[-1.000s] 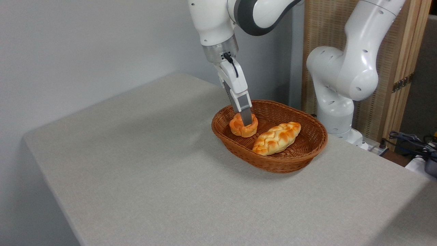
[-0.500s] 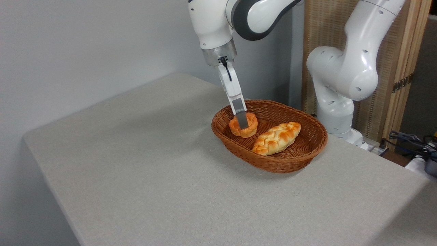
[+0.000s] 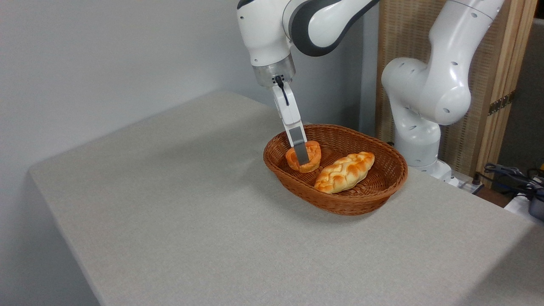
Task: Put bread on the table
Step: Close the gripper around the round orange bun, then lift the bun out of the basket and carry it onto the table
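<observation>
The gripper (image 3: 301,157) comes down slanted from the upper left, its fingers open at the bread (image 3: 303,156), a round orange-golden bun with no clear long axis, tipped so its knotted top faces partly toward the camera. The bun sits in the left end of the wicker basket (image 3: 365,199), near that rim. A paler braided loaf (image 3: 344,171) lies just beside it, its length running from lower left to upper right. The basket rests toward the table's (image 3: 178,221) right edge. No writing can be read.
</observation>
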You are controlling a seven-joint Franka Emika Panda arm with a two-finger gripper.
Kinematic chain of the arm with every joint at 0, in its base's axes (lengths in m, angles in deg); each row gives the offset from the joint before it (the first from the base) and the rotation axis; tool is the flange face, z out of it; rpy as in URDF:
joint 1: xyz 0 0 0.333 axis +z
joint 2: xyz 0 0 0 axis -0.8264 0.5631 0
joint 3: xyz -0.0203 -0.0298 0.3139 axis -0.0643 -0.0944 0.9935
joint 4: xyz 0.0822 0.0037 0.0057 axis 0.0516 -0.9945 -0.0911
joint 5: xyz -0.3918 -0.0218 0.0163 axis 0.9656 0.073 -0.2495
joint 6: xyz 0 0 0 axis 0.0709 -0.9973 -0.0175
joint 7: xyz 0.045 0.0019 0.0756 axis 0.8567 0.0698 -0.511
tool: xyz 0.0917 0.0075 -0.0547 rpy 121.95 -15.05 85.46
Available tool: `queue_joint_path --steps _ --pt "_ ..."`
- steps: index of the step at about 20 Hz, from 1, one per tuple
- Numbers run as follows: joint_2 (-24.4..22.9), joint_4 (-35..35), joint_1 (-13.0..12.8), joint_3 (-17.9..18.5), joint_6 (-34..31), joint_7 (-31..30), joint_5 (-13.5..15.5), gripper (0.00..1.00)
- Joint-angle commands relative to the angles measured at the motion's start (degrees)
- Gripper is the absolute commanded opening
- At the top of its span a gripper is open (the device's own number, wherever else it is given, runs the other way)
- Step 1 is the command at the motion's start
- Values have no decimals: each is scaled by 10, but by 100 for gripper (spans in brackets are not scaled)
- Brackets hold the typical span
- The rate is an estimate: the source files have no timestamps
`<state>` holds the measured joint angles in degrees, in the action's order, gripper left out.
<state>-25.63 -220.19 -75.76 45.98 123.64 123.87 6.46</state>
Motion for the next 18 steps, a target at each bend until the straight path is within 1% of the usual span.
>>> queue_joint_path --steps 1,2,3,5,11,13,14,15,16,17,18 --pt "0 -7 3 5 12 17 0 34" --pt "0 -6 3 5 13 23 -2 32" --pt "0 -6 3 5 15 40 -10 29" --pt "-2 -5 3 5 11 75 -31 28" --pt "-2 7 4 11 6 73 -31 25" --pt "-3 42 4 13 -40 75 -31 25" --pt "-3 62 3 33 -63 79 -32 26" --pt "-2 85 -2 64 -75 80 -31 26" --pt "2 107 -5 82 -86 82 -31 26" --pt "12 135 -6 88 -103 84 -31 27" --pt "36 176 -6 94 -123 85 -31 27"
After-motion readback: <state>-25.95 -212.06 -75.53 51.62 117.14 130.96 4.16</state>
